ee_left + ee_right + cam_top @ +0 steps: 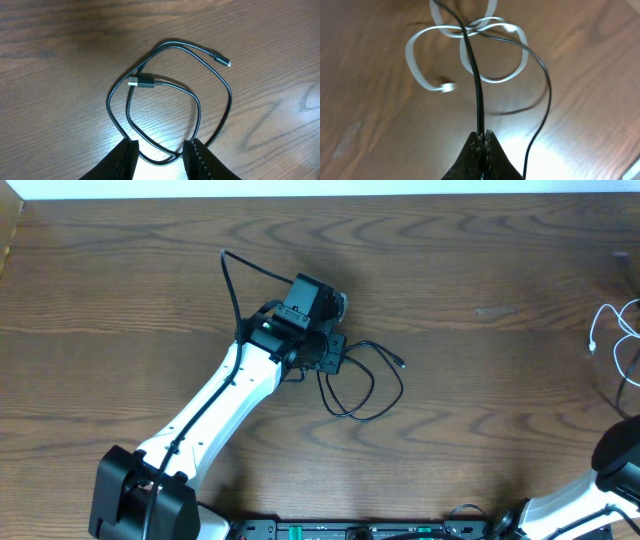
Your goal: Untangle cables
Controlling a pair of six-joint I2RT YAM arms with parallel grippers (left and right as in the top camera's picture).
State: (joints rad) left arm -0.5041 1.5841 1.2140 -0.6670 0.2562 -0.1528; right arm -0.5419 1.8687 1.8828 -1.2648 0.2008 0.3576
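Cables lie in two places on the dark wood-grain surface [480,260]. Under my left pincer [160,152], near the middle, a black USB cable [170,85] rests in loose overlapping loops. Its flat USB plug [141,82] lies inside the coil and its small plug [223,61] points out past the far side. That pincer's jaws stand partly apart, and one strand of the loop runs across the gap between them; they clamp nothing. At the right edge the white cable [612,330] lies in curls, well apart from the black coil. From my right wrist I see my right pincer [482,136] squeezed fully together on a black cord [479,90], which runs straight away from the tips and crosses in front of the white cable's loops. A second black strand [547,85] arcs off to the right beside it. The white cable's small white plug [448,88] lies free on the wood, left of the cord. Any lettering on plugs or arms is too small for me to read. A green light [268,327] glows on my left arm [215,405].
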